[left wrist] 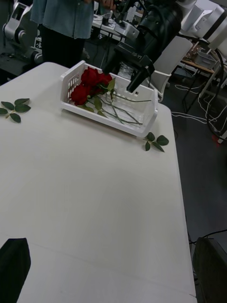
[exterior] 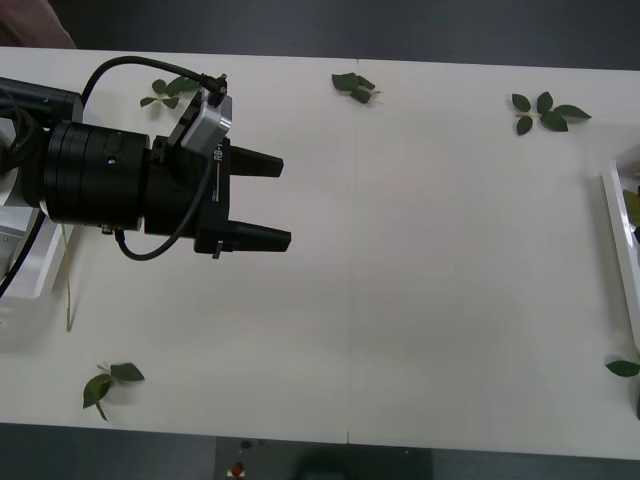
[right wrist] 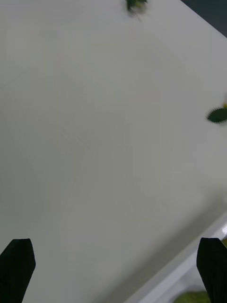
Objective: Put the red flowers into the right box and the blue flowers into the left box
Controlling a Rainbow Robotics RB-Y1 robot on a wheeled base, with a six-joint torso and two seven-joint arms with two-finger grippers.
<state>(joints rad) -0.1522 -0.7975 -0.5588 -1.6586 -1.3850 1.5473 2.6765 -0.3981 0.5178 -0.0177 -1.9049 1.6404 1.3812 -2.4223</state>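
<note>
The left gripper [exterior: 268, 200] is held level above the white table [exterior: 420, 260], its black fingers spread and empty. The red roses [left wrist: 90, 84] are seen lying in the right box [left wrist: 142, 124], over which the right gripper [left wrist: 126, 75] is poised, fingers parted.

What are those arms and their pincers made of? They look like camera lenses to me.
The left arm is a stack of black ribbed cylinders, ending in the left tool: two black tapered fingers, white lettering on its body, a silver camera block on top and a looping black cable. The right tool has matching black fingers.
</note>
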